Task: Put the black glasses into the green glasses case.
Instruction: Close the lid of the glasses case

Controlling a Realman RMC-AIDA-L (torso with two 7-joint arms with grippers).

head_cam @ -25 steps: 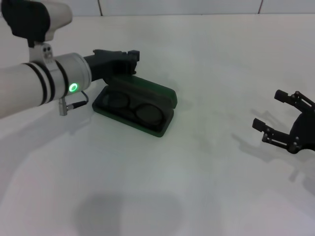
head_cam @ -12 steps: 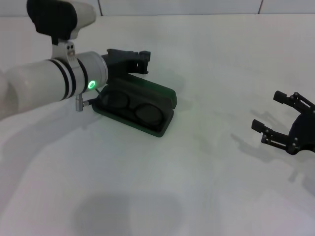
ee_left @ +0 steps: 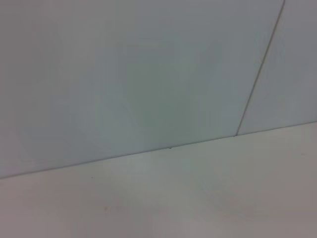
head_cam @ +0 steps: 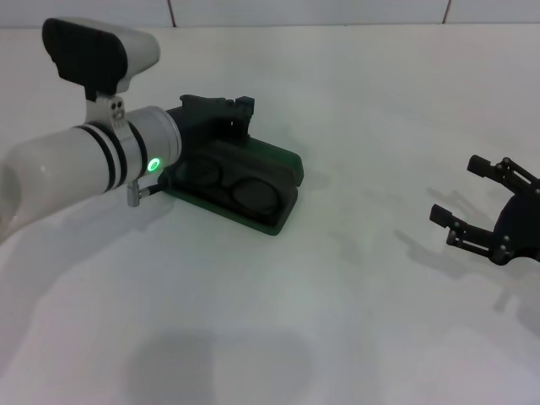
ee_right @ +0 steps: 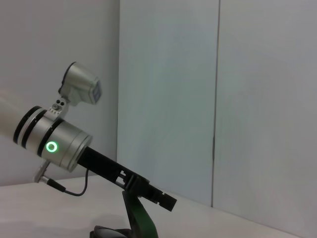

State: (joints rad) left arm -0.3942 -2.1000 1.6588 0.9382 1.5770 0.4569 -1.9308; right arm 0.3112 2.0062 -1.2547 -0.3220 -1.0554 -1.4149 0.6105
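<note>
The white table (head_cam: 354, 337) fills the head view. The left arm (head_cam: 76, 160) reaches in from 9 o'clock, its left gripper (head_cam: 232, 114) at the raised lid of the green glasses case (head_cam: 274, 190); whether its fingers grip the lid or merely touch it, I cannot tell, nor how wide they stand. The case sits open left of centre, toward 10 o'clock. The black glasses (head_cam: 228, 184) lie inside its lower half, 2 dark lenses side by side. At 3 o'clock, well apart from the case, the right gripper (head_cam: 477, 198) hangs over the table with its 2 fingers spread wide, holding nothing.
</note>
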